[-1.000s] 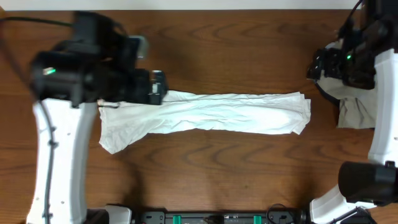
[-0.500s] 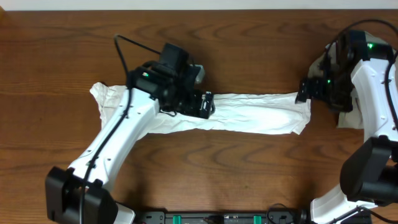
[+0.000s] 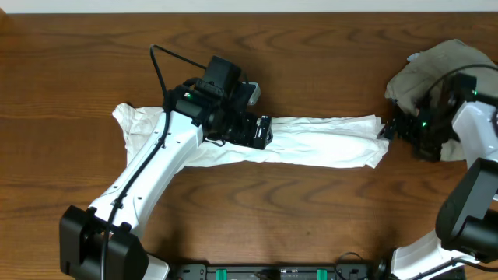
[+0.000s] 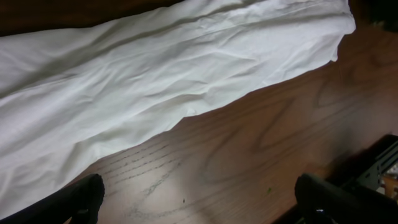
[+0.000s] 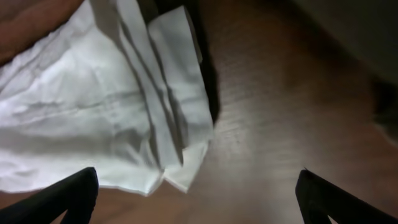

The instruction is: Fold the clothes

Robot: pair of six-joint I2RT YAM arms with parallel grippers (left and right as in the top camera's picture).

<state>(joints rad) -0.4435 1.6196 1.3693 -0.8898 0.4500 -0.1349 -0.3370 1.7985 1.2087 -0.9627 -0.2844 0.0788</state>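
Note:
The clothes here are a white garment (image 3: 319, 141) folded into a long narrow strip across the table, and a crumpled grey-beige shirt (image 3: 432, 62) at the far right. My left gripper (image 3: 264, 132) hovers open over the strip's left-middle part. In the left wrist view the white garment (image 4: 155, 68) fills the top, and the left gripper (image 4: 199, 202) has only bare wood between its fingertips (image 4: 71, 200). My right gripper (image 3: 387, 131) stands open at the strip's right end. The right wrist view shows that layered end of the white garment (image 5: 112, 106) just ahead of the right gripper (image 5: 199, 196), untouched.
The wooden table (image 3: 311, 218) stretches in front of the strip. A bunched part of the white garment (image 3: 134, 124) sticks out at the left end. A black rail (image 3: 280, 272) runs along the near edge, and the right arm's base (image 3: 467, 225) stands at the near right.
My left arm has swung from the strip's left end to over its left-middle. The right gripper has come down off the grey-beige shirt to the strip's right end. Both stay open.

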